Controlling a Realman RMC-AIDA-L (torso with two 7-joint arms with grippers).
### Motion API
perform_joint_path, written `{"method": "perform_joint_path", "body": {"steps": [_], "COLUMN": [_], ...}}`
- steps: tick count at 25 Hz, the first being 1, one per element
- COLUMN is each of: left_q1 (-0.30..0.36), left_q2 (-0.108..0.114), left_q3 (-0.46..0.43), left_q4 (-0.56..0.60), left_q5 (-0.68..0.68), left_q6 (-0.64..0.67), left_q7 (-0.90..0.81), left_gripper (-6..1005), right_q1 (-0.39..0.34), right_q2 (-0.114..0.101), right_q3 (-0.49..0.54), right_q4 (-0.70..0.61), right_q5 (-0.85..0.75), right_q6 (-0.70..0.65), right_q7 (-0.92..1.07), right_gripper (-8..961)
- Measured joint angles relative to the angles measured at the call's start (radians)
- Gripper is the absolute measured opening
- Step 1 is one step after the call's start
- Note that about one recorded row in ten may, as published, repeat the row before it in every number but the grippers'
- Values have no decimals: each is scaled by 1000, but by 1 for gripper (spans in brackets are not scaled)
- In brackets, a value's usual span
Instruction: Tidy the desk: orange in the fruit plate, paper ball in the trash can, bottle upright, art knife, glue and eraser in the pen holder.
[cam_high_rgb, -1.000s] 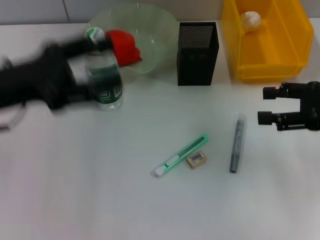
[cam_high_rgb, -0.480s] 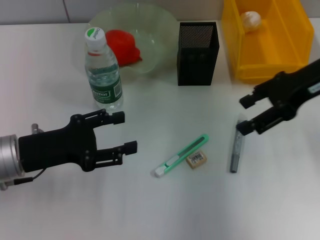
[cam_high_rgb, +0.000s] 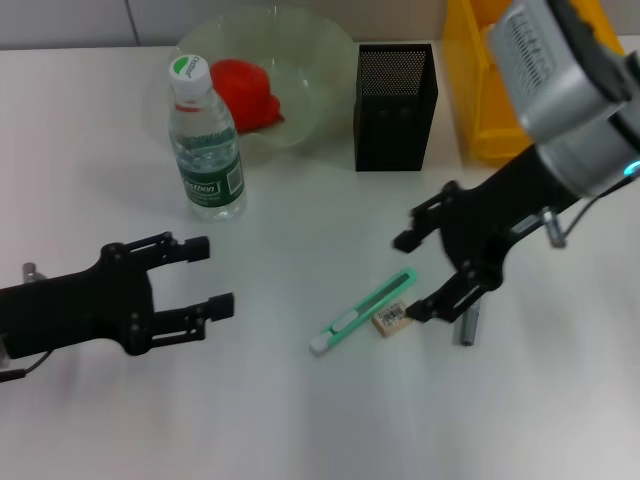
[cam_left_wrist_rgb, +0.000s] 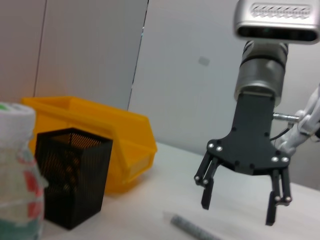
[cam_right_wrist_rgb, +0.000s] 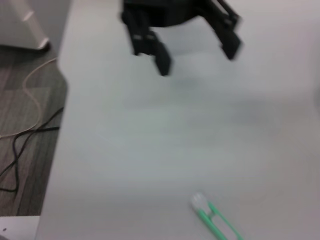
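Reaching for the small things in the middle of the desk (cam_high_rgb: 300, 420), we have our right gripper (cam_high_rgb: 418, 277) spread wide and empty just above the eraser (cam_high_rgb: 392, 317), which touches the green art knife (cam_high_rgb: 362, 311). To do this step well (we judge it to be a pickup for the pen holder (cam_high_rgb: 396, 94)), we should settle on one item, centre the fingers on it alone and come straight down, since a careless close could catch the neighbour too. The grey glue stick (cam_high_rgb: 468, 327) lies just beside, partly hidden under our arm, and could be nudged. Our left gripper (cam_high_rgb: 201, 275) hovers open and empty over bare desk, well apart from the bottle (cam_high_rgb: 205, 140), which stands upright. The orange (cam_high_rgb: 245, 94) sits in the fruit plate (cam_high_rgb: 310, 60); the yellow bin (cam_high_rgb: 470, 100) stands behind our right arm.
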Motion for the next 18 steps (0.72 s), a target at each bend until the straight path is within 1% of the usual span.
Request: {"method": "perform_joint_path", "body": {"steps": [1, 4, 5, 6, 10, 12, 14, 15, 16, 18], "left_q1": [2, 6, 8, 11, 29, 31, 36, 37, 38, 40], "left_q2": [5, 18, 21, 23, 29, 31, 33, 33, 32, 31], "left_q3": [0, -4, -6, -6, -6, -6, -6, -7, -7, -8], "left_q4": [0, 0, 0, 3, 11, 11, 11, 11, 11, 12], "left_q5": [5, 22, 26, 27, 28, 28, 24, 23, 22, 22], "left_q6": [0, 0, 1, 4, 12, 13, 14, 14, 15, 15], "left_q7": [-1, -3, -3, -3, -7, -11, -18, -18, -19, -22], "left_gripper": [787, 786, 786, 786, 786, 785, 785, 785, 785, 785], "right_q1": [0, 2, 5, 5, 15, 15, 15, 15, 15, 12], "right_q2": [0, -1, 0, 0, 2, 3, 4, 5, 5, 5], "right_q3": [0, -72, -121, -121, -230, -264, -297, -338, -356, -372], "right_q4": [0, 15, 39, 39, 123, 153, 176, 190, 193, 194], "right_q5": [0, 59, 81, 81, 156, 199, 230, 243, 248, 251], "right_q6": [0, 46, 90, 90, 195, 236, 268, 304, 323, 336], "right_q7": [0, -56, -97, -97, -174, -218, -245, -252, -254, -257], "right_gripper": [835, 833, 832, 831, 827, 825, 823, 823, 822, 820]}}
